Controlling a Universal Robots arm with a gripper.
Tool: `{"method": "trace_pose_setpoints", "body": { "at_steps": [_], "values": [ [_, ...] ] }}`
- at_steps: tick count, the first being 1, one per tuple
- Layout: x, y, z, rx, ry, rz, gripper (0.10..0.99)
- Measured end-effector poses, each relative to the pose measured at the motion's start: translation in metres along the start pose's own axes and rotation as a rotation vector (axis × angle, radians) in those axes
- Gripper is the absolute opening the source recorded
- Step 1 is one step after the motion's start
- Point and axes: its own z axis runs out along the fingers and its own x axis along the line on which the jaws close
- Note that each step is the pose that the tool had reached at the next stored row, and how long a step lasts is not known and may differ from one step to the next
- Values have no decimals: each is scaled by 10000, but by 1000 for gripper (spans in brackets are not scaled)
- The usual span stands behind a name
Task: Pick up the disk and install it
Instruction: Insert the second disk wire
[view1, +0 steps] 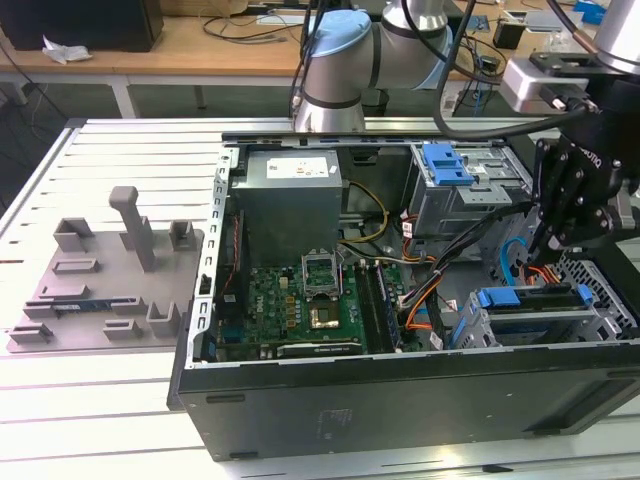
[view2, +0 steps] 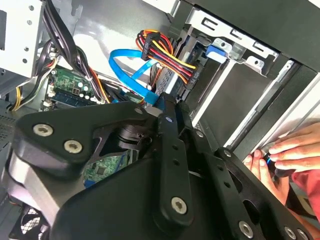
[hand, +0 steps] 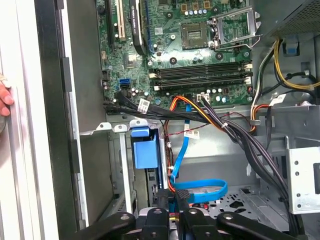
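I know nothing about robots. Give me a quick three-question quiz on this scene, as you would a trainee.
1. True or false: the computer case lies with its side open.
2. In the exterior view, the robot's hand hangs over: A) a grey tray, B) the drive cage at that view's right, C) the power supply.
3. Fill in: in the first wrist view, the flat looped cable is ____.

Key: 1 true; 2 B; 3 blue.
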Motion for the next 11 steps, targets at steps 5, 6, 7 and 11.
{"method": "trace_pose_setpoints", "body": {
  "at_steps": [5,6,7,11],
  "values": [
    [-1,0,16,-2,1,21,180],
    [-1,1,17,-2,1,22,180],
    [-1,0,17,-2,1,21,180],
    [-1,0,18,-2,-2,22,180]
  ]
}}
